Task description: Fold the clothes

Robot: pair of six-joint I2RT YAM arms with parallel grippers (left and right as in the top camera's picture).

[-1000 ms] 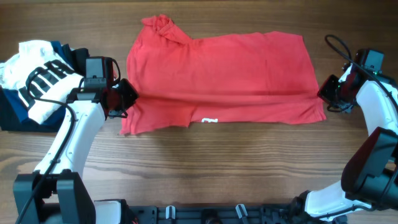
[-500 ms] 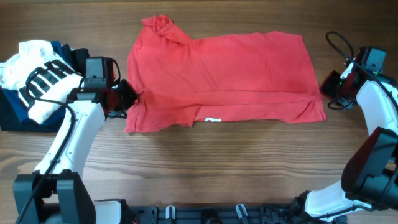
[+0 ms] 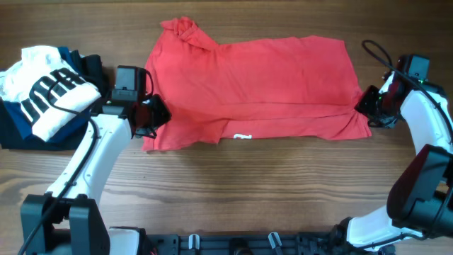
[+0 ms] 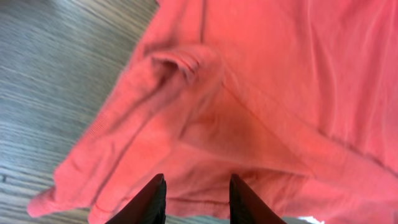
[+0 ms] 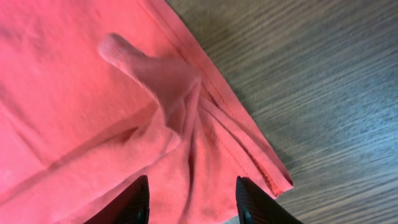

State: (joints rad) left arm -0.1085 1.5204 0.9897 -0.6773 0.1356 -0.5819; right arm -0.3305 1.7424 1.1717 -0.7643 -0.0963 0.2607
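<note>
The clothes are a red T-shirt (image 3: 255, 78) lying flat across the table, its near part folded over along a long crease. A scrap of white print (image 3: 242, 136) peeks out at the front hem. My left gripper (image 3: 157, 113) hovers over the shirt's left edge. In the left wrist view that gripper (image 4: 196, 193) is open, with rumpled red cloth (image 4: 280, 74) beneath and nothing pinched. My right gripper (image 3: 361, 106) is at the shirt's right end. In its wrist view it (image 5: 191, 196) is open above the hem corner (image 5: 74, 93).
A white garment with black letters (image 3: 49, 88) lies on dark folded garments (image 3: 14, 127) at the far left, close behind my left arm. Bare wooden table (image 3: 233, 191) runs along the front. The shirt's bunched collar (image 3: 185, 30) is at the back left.
Both grippers have opened and let go of the shirt's folded edge, which now lies flat. My left arm has shifted right over the cloth; the right moved slightly left.
</note>
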